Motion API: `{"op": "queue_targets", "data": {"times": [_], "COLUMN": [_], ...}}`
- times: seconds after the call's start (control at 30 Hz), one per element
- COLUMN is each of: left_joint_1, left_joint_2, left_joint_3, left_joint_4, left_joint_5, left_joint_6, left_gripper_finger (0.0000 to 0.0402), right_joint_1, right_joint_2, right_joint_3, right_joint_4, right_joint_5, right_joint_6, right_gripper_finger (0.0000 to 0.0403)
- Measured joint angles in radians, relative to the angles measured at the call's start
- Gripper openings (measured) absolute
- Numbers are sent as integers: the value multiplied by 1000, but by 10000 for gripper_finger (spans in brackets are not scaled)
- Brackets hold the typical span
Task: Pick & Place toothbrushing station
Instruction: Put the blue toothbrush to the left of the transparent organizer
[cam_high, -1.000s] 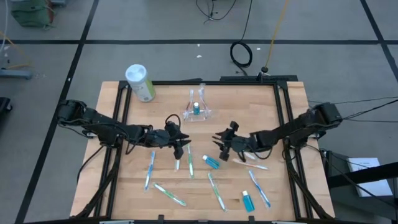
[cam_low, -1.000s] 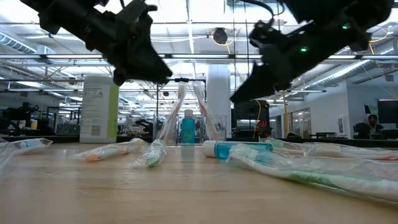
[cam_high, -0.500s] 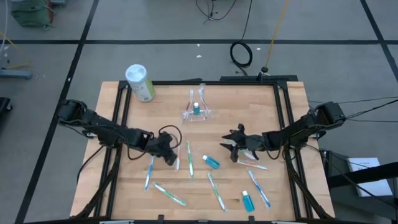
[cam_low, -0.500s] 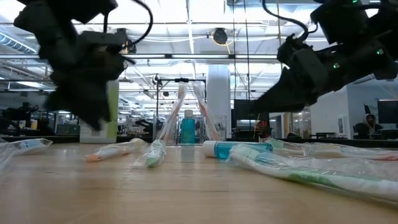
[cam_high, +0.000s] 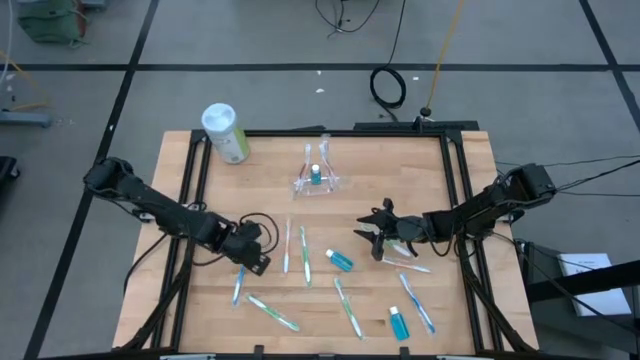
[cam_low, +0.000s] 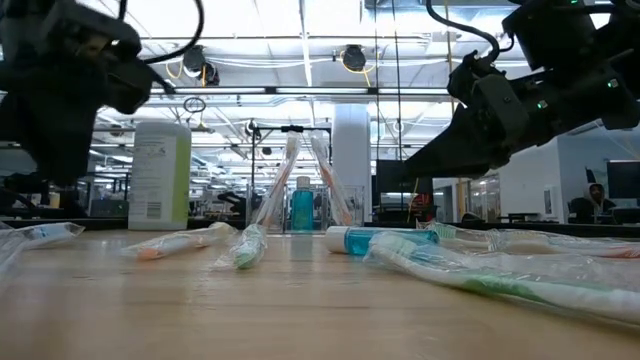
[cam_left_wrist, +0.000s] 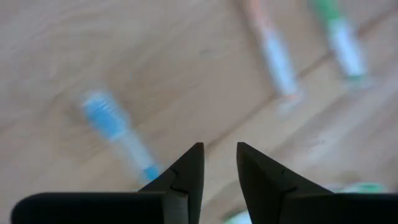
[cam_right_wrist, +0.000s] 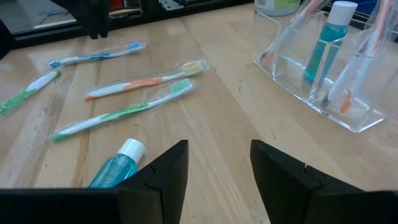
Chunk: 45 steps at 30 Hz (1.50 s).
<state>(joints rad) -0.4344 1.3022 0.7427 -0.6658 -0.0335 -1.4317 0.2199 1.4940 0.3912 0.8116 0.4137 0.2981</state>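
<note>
Your toothbrushing station (cam_high: 316, 181) — the clear plastic holder — stands upright on the bench (cam_high: 460, 170) near the middle of its far edge, with a small blue tube and a couple of wrapped brushes standing in it; neither arm touches it. The pale-green cylinder with a white lid (cam_high: 225, 131) sits at the far left corner, apart from the holder. Your left gripper (cam_high: 249, 254) is low over the bench's left half, just above a blue toothbrush (cam_high: 239, 284); in the left wrist view its fingers (cam_left_wrist: 186, 174) stand a narrow gap apart with nothing between them, and the blue brush head (cam_left_wrist: 102, 116) lies on the wood beyond the tips. Your right gripper (cam_high: 380, 226) hovers right of the bench's middle, above the surface, fingers (cam_right_wrist: 165, 168) spread and empty — it points toward the holder (cam_right_wrist: 320, 68), which shows ahead of it in the right wrist view. Just beside that gripper lies a blue toothpaste tube (cam_high: 340, 260), with an orange-handled toothbrush (cam_high: 287, 244) and a green toothbrush (cam_high: 305, 253) side by side between the two grippers. More wrapped brushes and a second blue tube (cam_high: 398, 322) are scattered along the near edge. In the low view the holder (cam_low: 300, 190) shows well behind the loose brushes.
</note>
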Motion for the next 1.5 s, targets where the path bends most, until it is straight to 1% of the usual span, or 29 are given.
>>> {"op": "queue_targets", "data": {"times": [0.07, 0.13, 0.27, 0.33, 0.47, 0.67, 0.77, 0.87, 0.93, 1.03, 1.2, 1.33, 1.43, 1.5], "left_joint_1": [-34, -71, -120, -133, -144, -113, -109, -108, -103, -102, -102, -102, -100, -91], "left_joint_2": [0, 2, 27, 34, 39, 39, 39, 58, 65, 66, 66, 66, 67, 69], "left_joint_3": [2, -10, -41, -47, -62, -85, -104, -135, -161, -190, -192, -193, -192, -179], "left_joint_4": [-55, -74, -87, -90, -89, -86, -82, -19, 51, 98, 61, 58, 77, 69], "left_joint_5": [-2, -8, -64, -90, -175, -172, -127, -113, -102, -96, -75, -51, -65, -88], "left_joint_6": [-39, -100, -240, -258, -278, -269, -275, -300, -279, -253, -196, -71, 6, 12], "left_gripper_finger": [87, 80, 72, 72, 72, 72, 72, 72, 72, 72, 72, 72, 72, 72], "right_joint_1": [0, 0, 0, 0, 0, 0, 0, 0, 0, 0, 0, 0, 0, 0], "right_joint_2": [0, 0, 0, 0, 0, 0, 0, 0, 0, 0, 1, 0, 0, 0], "right_joint_3": [0, 0, 0, 0, 0, 0, 0, 0, 0, 0, 1, 1, 1, 1], "right_joint_4": [0, 0, 0, 0, 0, 0, -1, -1, -2, -12, -37, -34, -30, -31], "right_joint_5": [0, 0, 0, 0, 0, 0, 0, 0, -1, -1, -3, -3, -3, -2], "right_joint_6": [0, 0, 0, 0, 0, 0, 0, 5, 11, 19, 30, 31, 31, 31], "right_gripper_finger": [164, 162, 162, 162, 160, 160, 160, 160, 160, 160, 160, 160, 160, 160]}}
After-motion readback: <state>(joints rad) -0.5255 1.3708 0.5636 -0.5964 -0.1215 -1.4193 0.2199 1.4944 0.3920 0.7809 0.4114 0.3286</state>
